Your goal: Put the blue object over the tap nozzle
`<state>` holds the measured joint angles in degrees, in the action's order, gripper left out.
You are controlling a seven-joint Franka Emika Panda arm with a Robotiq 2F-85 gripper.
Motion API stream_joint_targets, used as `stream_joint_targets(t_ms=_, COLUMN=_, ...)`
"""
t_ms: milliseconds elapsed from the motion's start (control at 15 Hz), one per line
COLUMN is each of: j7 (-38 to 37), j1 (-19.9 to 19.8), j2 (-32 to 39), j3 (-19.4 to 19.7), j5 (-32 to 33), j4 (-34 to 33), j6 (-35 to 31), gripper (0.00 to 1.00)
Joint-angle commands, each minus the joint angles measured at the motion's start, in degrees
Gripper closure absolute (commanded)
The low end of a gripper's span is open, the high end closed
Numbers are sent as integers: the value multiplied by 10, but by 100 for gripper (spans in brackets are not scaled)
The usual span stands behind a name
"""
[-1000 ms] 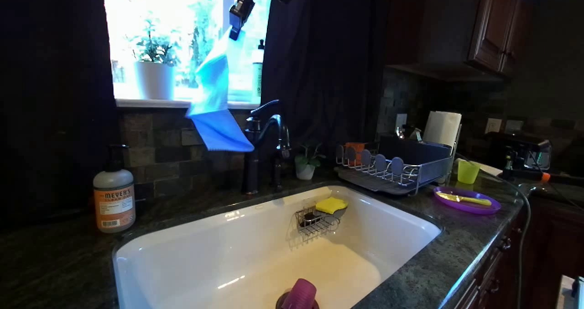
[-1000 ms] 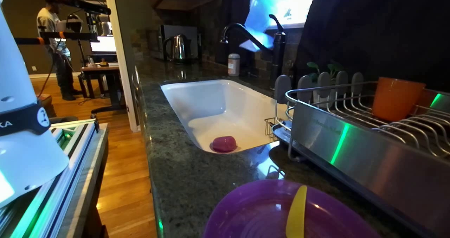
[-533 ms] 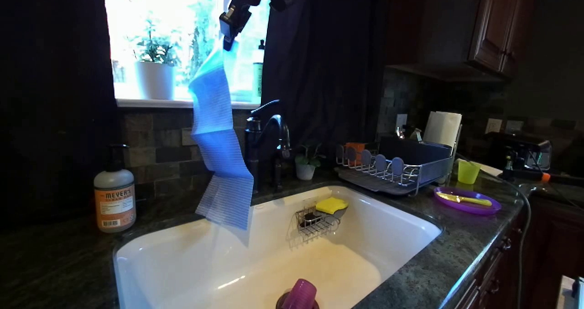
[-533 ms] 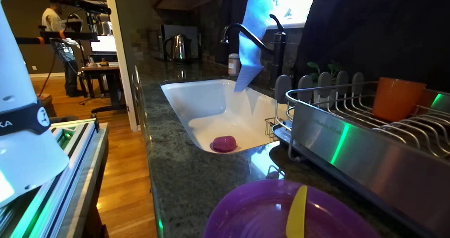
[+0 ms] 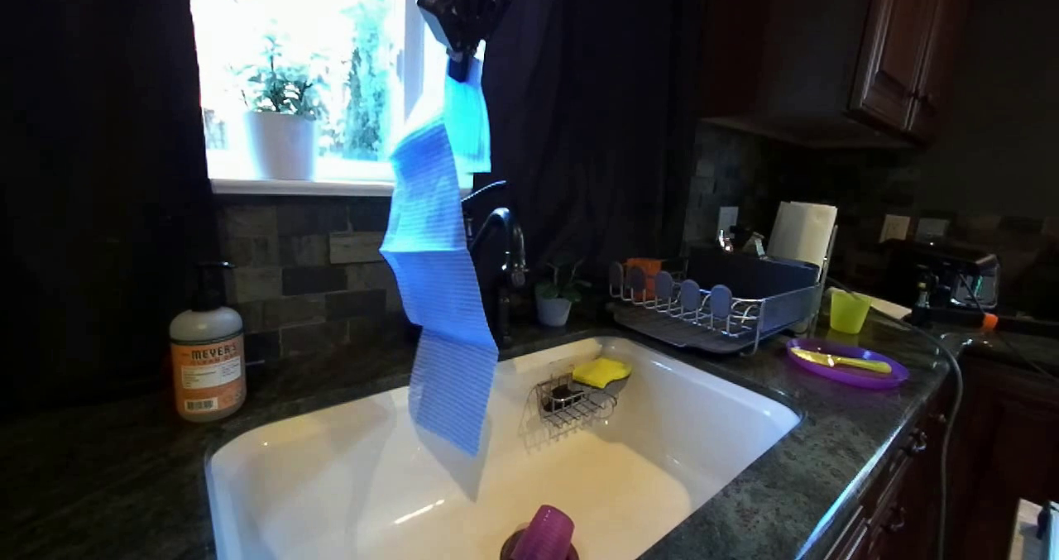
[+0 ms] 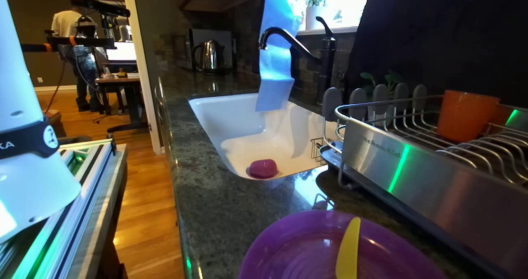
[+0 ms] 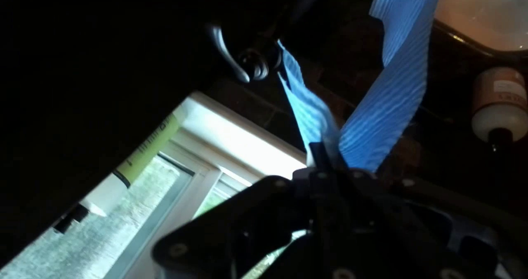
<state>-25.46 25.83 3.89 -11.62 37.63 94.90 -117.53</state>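
- Up high by a bright window (image 5: pixel 356 64), the black pincer (image 5: pixel 459 69) has its fingers pressed together on a long, light-blue rectangular cloth (image 5: pixel 432 221); the wrist view shows the fabric pinched between them.
- The cloth hangs limp in two unequal lengths, the shorter beside the longer (which kinks at a few cross folds).
- Its lower end dangles over the white rectangular sink (image 5: pixel 703 394), beside the black, curved-neck faucet (image 6: pixel 328 64) with a lever on top.
- The downturned tap nozzle (image 6: pixel 262 45) points toward the sink; in an exterior view the faucet's arched neck (image 6: pixel 301 46) crosses in front of the cloth. Whether fabric and metal touch, I cannot tell.
- Against the sink's far wall sits a small wire caddy (image 5: pixel 571 411) with a yellow sponge (image 5: pixel 600 371) at its top; a purple ribbed cup (image 5: pixel 546 531) lies tipped on the sink floor.
- On the dark, speckled stone counter (image 5: pixel 736 485) stand a grey pump bottle with an orange label (image 5: pixel 208 370), a small potted plant (image 5: pixel 554 308) and a metal dish rack (image 6: pixel 433 192) holding an orange cup (image 6: pixel 466 116).
- Near the rack, a round purple plate (image 6: pixel 288 250) carries a yellow knife (image 6: pixel 348 250), and a lime-green cup (image 5: pixel 850 312) stands close by.
- Farther out, a person (image 6: pixel 83 64) in a light top and jeans stands in the next room.
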Motion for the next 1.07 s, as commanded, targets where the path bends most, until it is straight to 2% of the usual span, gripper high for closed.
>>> stream_joint_targets(t_ms=0, j7=-26, j1=-18, j2=-9, j3=-35, j5=2, j4=10, j6=25, gripper=99)
stream_joint_targets(t_ms=133, j7=-50, j1=-17, j2=-20, j3=-49, j5=2, j4=31, j6=37, gripper=99)
stream_joint_targets(t_ms=267, j7=-53, j1=-23, j2=-22, j3=-45, j5=-1, j4=42, j6=19, gripper=100)
stream_joint_targets(t_ms=533, j7=-68, j1=-31, j2=-66, j3=-53, j5=-5, j4=83, j6=37, gripper=100)
stream_joint_targets(t_ms=733, j7=-106, j1=-28, j2=-137, j3=-73, j5=-20, j4=158, j6=46, gripper=100)
stream_joint_targets(t_ms=1000, j7=-197, j1=-34, j2=-242, j3=-118, j5=-37, j4=251, j6=113, gripper=100)
